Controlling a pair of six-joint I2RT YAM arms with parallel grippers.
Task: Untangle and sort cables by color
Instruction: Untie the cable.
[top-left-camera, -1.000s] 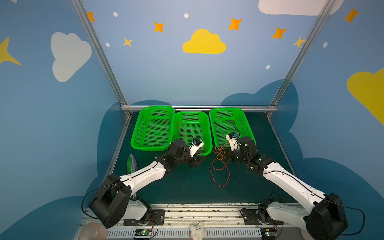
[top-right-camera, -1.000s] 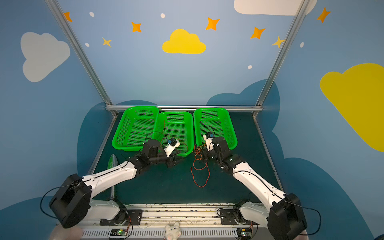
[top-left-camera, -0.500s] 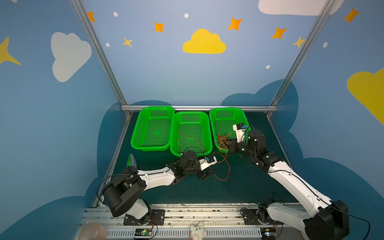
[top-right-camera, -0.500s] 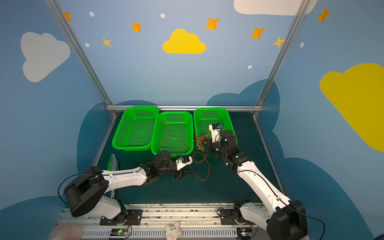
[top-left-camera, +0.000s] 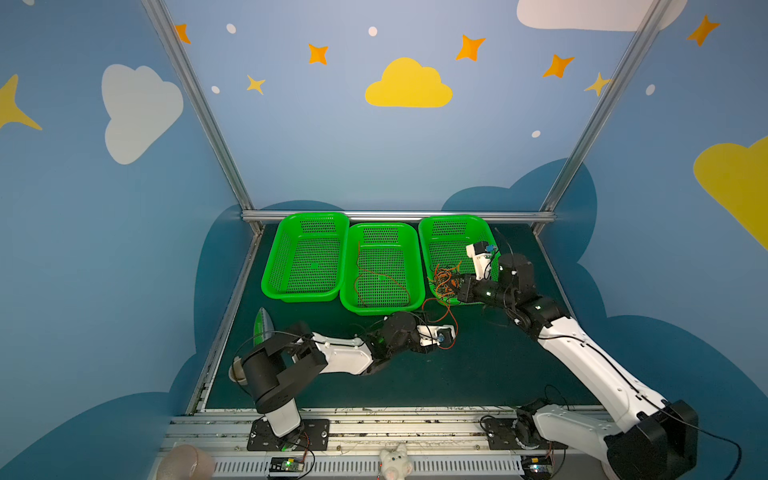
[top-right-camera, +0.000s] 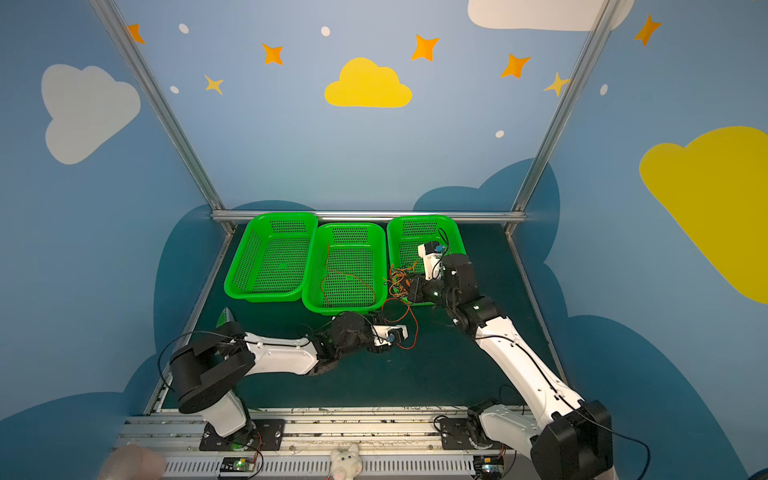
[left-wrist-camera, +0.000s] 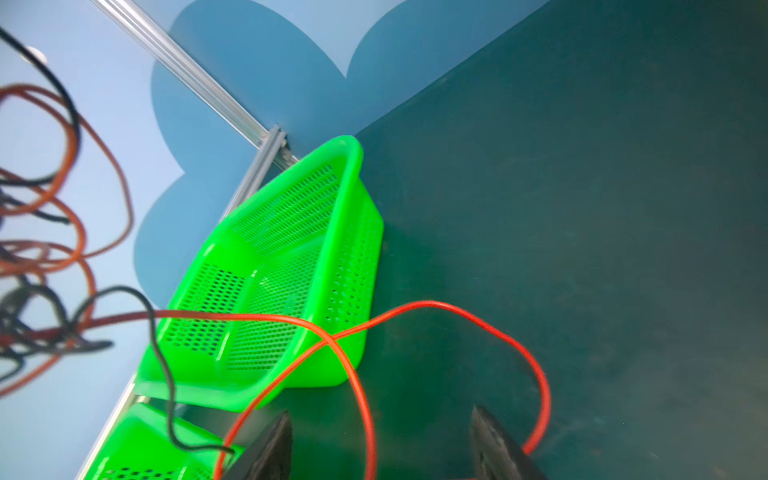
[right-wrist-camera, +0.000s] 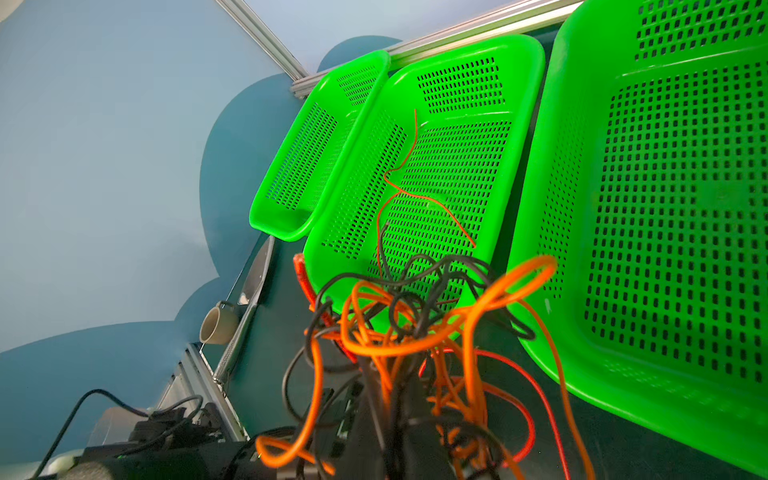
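Note:
A tangle of orange, black and red cables (top-left-camera: 444, 279) (right-wrist-camera: 415, 324) hangs over the front left corner of the right green basket (top-left-camera: 453, 218). My right gripper (top-left-camera: 456, 287) (right-wrist-camera: 395, 415) is shut on it. From the tangle a red cable (top-left-camera: 440, 316) (left-wrist-camera: 457, 309) loops down onto the table. It runs between the fingers of my left gripper (top-left-camera: 448, 337) (left-wrist-camera: 380, 453), which is open low over the table before the middle basket (top-left-camera: 382, 309). Another red cable (top-left-camera: 376, 276) (right-wrist-camera: 415, 195) lies in the middle basket.
The left green basket (top-left-camera: 270, 286) holds nothing. A green and white object (top-left-camera: 262, 326) lies by the table's left edge, with a cup (right-wrist-camera: 218, 326) nearer the left arm's base. A metal rail runs behind the baskets. A small plush toy (top-left-camera: 392, 459) sits at the front.
My left gripper has pulled back from the middle basket's front to the table, low and further right, and has opened wider. My right gripper carried the tangle back and right, over the right basket's corner.

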